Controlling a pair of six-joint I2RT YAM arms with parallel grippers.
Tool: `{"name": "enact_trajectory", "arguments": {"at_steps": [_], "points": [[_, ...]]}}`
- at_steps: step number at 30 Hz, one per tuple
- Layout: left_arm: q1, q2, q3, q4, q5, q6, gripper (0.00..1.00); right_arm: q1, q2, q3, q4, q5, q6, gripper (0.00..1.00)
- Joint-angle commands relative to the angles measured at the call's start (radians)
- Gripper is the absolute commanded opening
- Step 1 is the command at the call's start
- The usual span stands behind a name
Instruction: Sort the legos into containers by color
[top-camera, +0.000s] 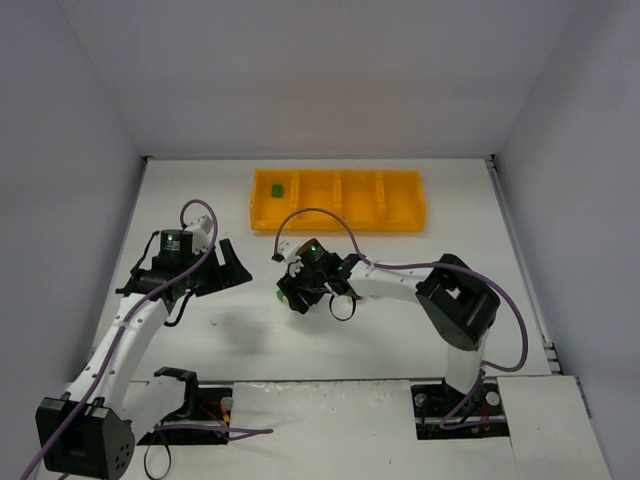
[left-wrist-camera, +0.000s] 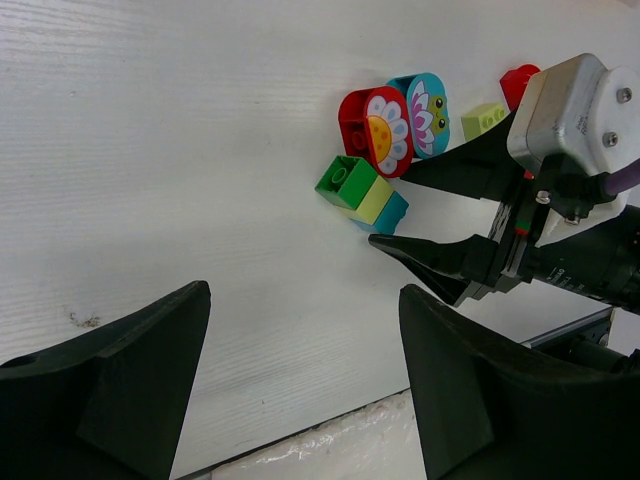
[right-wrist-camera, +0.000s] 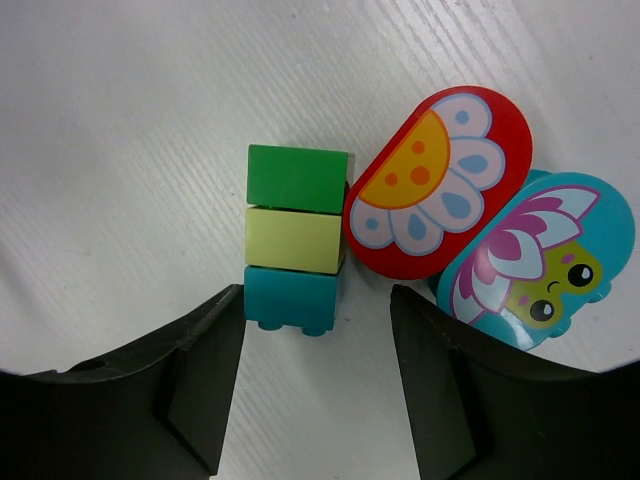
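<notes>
A stack of three joined legos lies on the table: dark green (right-wrist-camera: 297, 178), lime (right-wrist-camera: 295, 240) and teal (right-wrist-camera: 290, 298). My right gripper (right-wrist-camera: 315, 310) is open, its fingertips on either side of the teal end, with a gap on the right side. Against the stack lean a red flower piece (right-wrist-camera: 435, 180) and a teal frog piece (right-wrist-camera: 540, 260). In the left wrist view the stack (left-wrist-camera: 360, 192) shows with a lime brick (left-wrist-camera: 484, 118) and a red brick (left-wrist-camera: 520, 82) behind. My left gripper (left-wrist-camera: 305, 300) hovers open and empty, left of the pile. The orange containers (top-camera: 400, 222) hold one green brick (top-camera: 276, 188) in the leftmost compartment.
The right arm (top-camera: 455, 300) reaches leftward across the table's middle, its purple cable (top-camera: 320, 215) looping toward the tray. The left arm (top-camera: 150, 300) stands at the left. White walls enclose the table on three sides.
</notes>
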Motion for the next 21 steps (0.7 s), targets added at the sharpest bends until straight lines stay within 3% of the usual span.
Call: {"name": "enact_trajectory", "arguments": {"at_steps": [1,21], "points": [[0.006,0.002,0.02,0.048,0.016,0.001,0.7,0.009,-0.025,0.022,0.068,0.021,0.025,0.54],[0.006,0.015,0.02,0.046,0.018,0.0,0.7,0.038,0.033,0.052,0.111,0.039,0.019,0.46]]}}
